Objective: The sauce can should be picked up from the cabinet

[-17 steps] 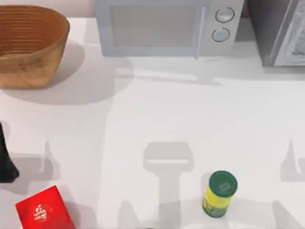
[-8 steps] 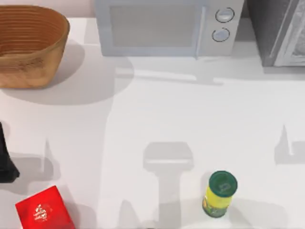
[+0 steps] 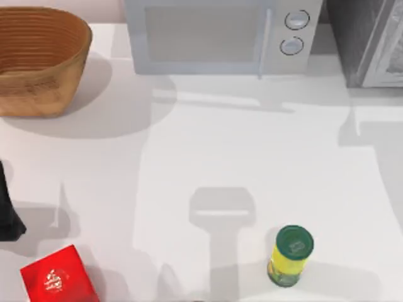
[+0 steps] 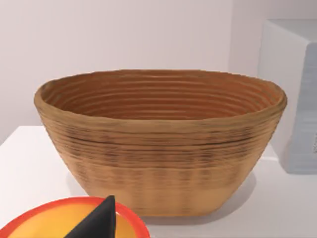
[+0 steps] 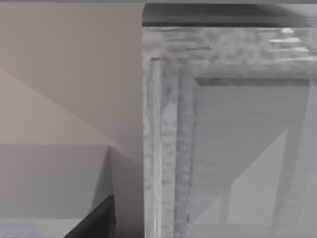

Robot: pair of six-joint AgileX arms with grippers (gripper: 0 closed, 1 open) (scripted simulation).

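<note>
The sauce can is hidden from every view. The cabinet [image 3: 356, 38] is the grey speckled unit at the table's back right corner. Its speckled edge [image 5: 166, 139] and paler front panel [image 5: 247, 148] stand close before my right wrist camera. A dark part of my right gripper [image 5: 96, 223] shows at that picture's bottom. My left arm [image 3: 7, 211] sits at the table's left edge. A dark part of its gripper [image 4: 99, 223] hangs over a round red-rimmed orange thing [image 4: 44, 223].
A woven basket [image 3: 38, 60] stands at the back left, also seen close as a basket [image 4: 158, 148] in the left wrist view. A white microwave [image 3: 220, 34] sits at the back middle. A yellow can with a green lid [image 3: 291, 255] and a red box [image 3: 58, 277] stand near the front.
The right arm's shadow has slid from the table's right edge up toward the cabinet. The left arm and all objects stayed put.
</note>
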